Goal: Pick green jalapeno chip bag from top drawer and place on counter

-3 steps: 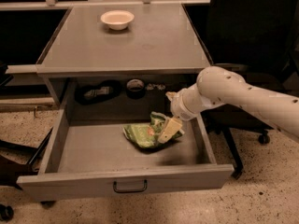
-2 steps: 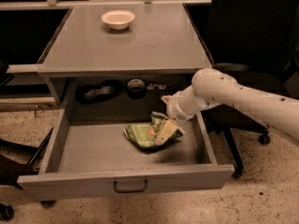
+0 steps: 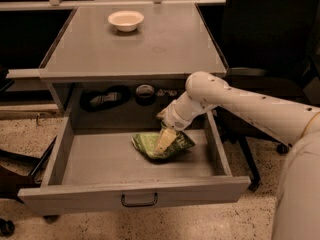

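The green jalapeno chip bag lies crumpled on the floor of the open top drawer, right of its middle. My gripper reaches down into the drawer from the right, with its pale fingers on top of the bag. The white arm crosses over the drawer's right wall. The counter is the flat grey cabinet top above the drawer.
A small cream bowl stands at the back of the counter. Dark objects and a round dark item sit in the back of the drawer. A dark chair base stands at the left, and another chair at the right.
The arm and gripper have shifted slightly left over the bag. The bag stays in the same place in the drawer.
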Available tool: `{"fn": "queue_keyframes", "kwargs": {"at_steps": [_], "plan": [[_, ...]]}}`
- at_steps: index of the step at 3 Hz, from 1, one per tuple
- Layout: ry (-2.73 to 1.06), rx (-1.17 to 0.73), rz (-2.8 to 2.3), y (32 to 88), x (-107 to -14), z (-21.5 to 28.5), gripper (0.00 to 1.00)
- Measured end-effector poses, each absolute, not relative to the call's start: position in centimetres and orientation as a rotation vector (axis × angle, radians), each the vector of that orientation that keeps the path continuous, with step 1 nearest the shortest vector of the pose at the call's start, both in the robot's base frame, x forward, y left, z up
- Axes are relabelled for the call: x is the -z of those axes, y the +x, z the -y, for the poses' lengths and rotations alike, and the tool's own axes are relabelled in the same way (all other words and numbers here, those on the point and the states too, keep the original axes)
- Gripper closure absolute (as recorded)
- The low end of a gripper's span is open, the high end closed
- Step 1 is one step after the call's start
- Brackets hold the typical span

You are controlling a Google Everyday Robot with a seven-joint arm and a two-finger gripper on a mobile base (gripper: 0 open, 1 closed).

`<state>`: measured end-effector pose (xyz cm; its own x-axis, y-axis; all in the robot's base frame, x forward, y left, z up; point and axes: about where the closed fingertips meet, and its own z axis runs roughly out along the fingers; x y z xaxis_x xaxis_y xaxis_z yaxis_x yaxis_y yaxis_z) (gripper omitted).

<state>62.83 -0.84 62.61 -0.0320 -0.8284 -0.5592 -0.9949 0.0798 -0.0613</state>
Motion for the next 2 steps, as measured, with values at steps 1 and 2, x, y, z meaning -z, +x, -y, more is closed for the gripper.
{"fn": "queue_keyframes", "kwargs": {"at_steps": [1, 2], "plan": [[-1.803, -0.493, -1.91, 62.85, -62.53, 0.66, 0.42], [-1.796, -0.487, -1.914, 62.34, -62.81, 0.78, 0.65]]}}
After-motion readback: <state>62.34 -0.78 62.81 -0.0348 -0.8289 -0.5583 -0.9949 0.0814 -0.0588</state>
